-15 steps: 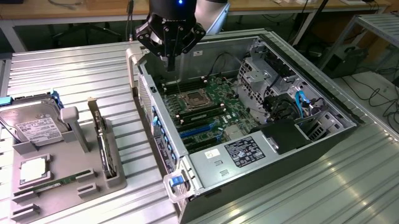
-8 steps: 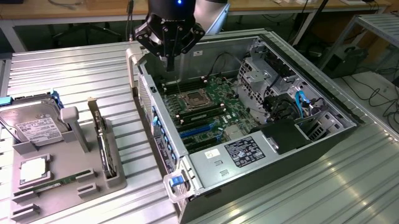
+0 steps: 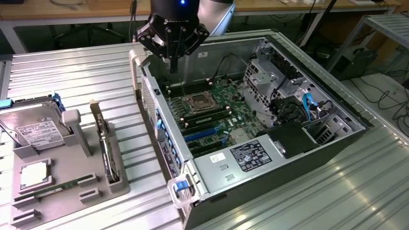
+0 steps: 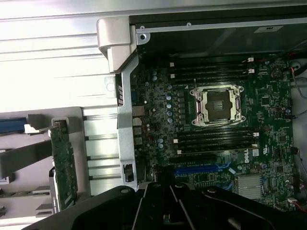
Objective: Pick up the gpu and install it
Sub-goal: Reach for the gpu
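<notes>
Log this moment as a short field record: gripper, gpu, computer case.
gripper: shut, holding nothing, above the open case's rear corner
gpu: standing on edge in the gray holder, exterior view's left, untouched
computer case: lying open, motherboard exposed
task state: gpu not yet picked up

Closed, empty hand (image 3: 174,67) pointing straight down; arm (image 3: 217,14) above it.
</notes>
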`<control>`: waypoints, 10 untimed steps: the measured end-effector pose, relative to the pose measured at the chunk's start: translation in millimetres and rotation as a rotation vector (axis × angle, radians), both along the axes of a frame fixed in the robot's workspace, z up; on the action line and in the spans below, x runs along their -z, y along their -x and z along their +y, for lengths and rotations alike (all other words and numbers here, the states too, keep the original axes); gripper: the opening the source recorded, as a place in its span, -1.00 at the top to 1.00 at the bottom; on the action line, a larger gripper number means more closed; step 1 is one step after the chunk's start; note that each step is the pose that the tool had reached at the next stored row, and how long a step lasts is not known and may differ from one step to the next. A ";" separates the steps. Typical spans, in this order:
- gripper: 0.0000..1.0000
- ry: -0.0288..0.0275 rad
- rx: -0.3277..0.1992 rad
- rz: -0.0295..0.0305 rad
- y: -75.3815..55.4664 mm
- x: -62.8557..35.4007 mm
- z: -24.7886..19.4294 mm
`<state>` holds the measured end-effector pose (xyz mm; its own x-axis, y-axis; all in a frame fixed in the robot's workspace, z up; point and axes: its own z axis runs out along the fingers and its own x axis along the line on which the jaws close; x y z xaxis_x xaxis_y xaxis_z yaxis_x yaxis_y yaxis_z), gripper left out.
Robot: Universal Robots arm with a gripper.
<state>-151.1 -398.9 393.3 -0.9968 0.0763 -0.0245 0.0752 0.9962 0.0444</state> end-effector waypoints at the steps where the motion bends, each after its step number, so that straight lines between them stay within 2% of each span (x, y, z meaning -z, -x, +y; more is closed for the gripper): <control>1: 0.79 0.0001 0.000 0.0000 0.2 0.0 0.0; 10: 0.79 0.0000 0.000 0.0001 2.5 0.0 0.0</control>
<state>-153.6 -398.9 393.3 -0.9968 0.0762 -0.0244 0.0751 0.9962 0.0443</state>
